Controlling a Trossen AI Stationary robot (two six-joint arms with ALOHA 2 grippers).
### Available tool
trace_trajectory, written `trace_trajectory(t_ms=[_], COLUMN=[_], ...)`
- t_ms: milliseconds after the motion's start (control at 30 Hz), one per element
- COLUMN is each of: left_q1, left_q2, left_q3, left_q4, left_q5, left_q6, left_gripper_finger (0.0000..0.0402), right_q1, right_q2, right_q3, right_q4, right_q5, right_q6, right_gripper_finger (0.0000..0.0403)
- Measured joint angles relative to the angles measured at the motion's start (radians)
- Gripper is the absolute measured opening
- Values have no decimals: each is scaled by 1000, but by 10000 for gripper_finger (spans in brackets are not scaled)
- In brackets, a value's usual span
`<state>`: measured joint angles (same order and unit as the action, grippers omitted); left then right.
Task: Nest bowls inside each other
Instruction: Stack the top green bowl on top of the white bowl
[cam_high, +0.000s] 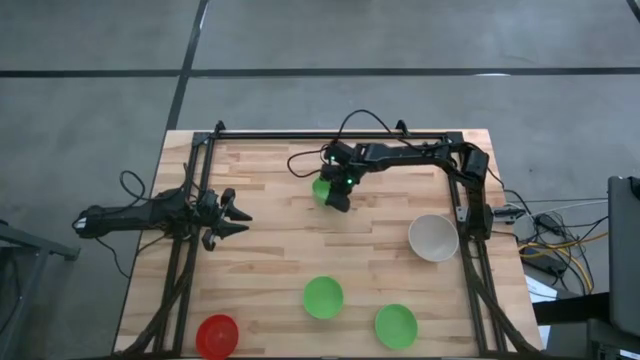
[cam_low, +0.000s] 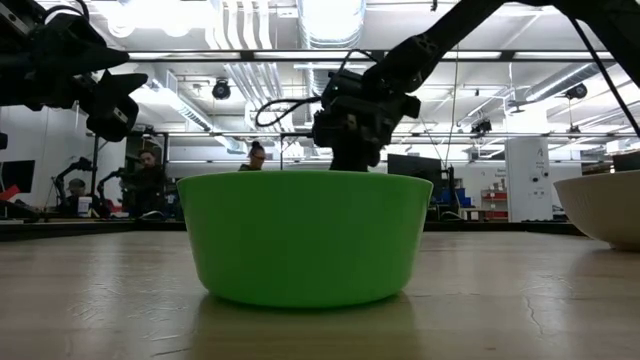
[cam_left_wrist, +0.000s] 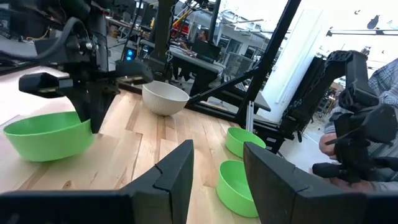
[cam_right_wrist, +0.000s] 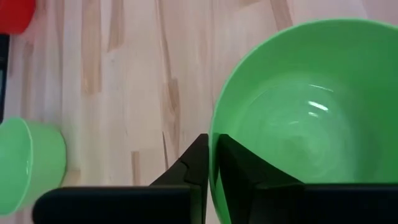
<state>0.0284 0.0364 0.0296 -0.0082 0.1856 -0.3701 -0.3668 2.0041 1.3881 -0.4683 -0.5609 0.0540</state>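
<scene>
My right gripper (cam_high: 338, 195) is shut on a green bowl (cam_high: 320, 188) at the table's middle, toward the far edge. Two more green bowls (cam_high: 323, 297) (cam_high: 396, 325) and a red bowl (cam_high: 217, 336) stand on their bases along the near edge. A white bowl (cam_high: 433, 237) stands at the right. My left gripper (cam_high: 238, 215) hangs open at the left, level and holding nothing. In the low view the nearest green bowl (cam_low: 305, 235) hides the held one. My right gripper pinches the green bowl's rim (cam_right_wrist: 214, 124) on the side toward the table's near edge, one finger inside the bowl and one outside. The fingers slant down from the right. The bowl (cam_left_wrist: 46, 134) stays nearly level, mouth up; whether its base is clear of the table I cannot tell.
Black frame rails (cam_high: 330, 134) run along the table's far edge and down both sides. Bare wood (cam_high: 290, 245) lies between the held bowl and the near row of bowls. People sit in the room beyond the table.
</scene>
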Motion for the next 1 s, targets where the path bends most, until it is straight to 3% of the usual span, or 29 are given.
trace_trajectory(t_ms=[400, 1000], left_q1=[0, 0], left_q2=[0, 0], left_q3=[0, 0], left_q4=[0, 0], left_q5=[0, 0], left_q6=[0, 0], left_gripper_finger=[145, 145], right_q1=[-2, -4], right_q2=[-5, -82], right_q3=[74, 71], right_q4=[-78, -79], right_q5=[4, 40], right_q6=[-9, -4], right_gripper_finger=[25, 27])
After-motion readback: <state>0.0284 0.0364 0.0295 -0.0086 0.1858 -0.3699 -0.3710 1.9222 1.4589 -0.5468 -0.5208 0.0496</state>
